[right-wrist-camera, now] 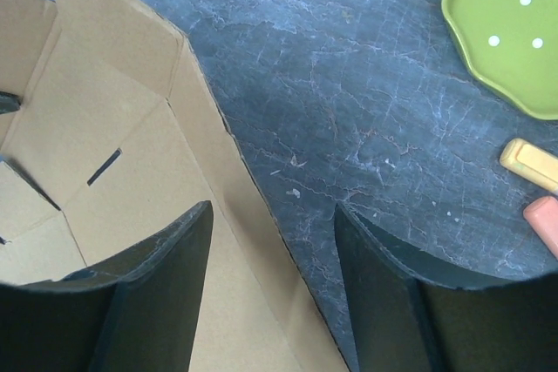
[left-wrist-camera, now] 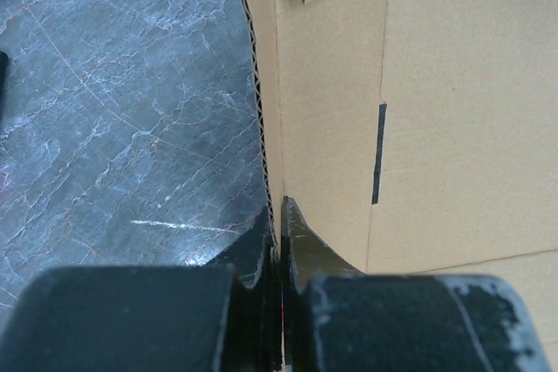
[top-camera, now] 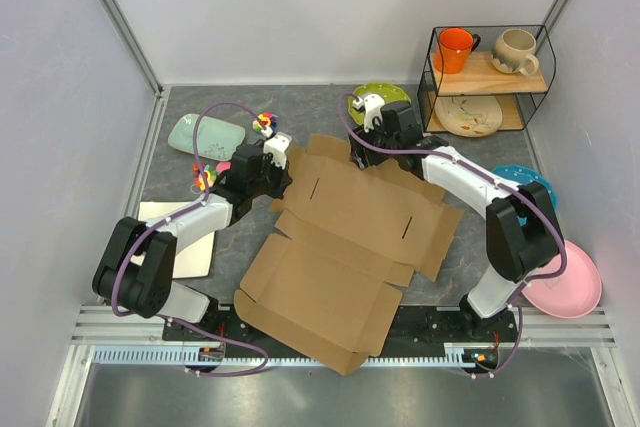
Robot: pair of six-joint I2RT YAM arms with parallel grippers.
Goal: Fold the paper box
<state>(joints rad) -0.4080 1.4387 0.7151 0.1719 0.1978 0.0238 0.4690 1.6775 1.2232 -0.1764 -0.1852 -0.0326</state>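
While the paper box (top-camera: pixel 340 247) lies unfolded across the middle of the desk (left-wrist-camera: pixel 113 111), both sets of jaws are at its far side.

Its near corner overhangs the desk's near edge; the left jaws are pressed together on the corrugated edge of the far-left flap, pinching it; the right jaws stand spread over the far edge, one finger (right-wrist-camera: pixel 157 285) above the cardboard and the other above bare desk, and whether they touch the box I cannot tell; a green plate (top-camera: pixel 380 97) sits just beyond the right jaws at the far side; a white board (top-camera: pixel 185 237) lies at the near left, left of the box; a pink plate (top-camera: pixel 572 287) rests at the near right.
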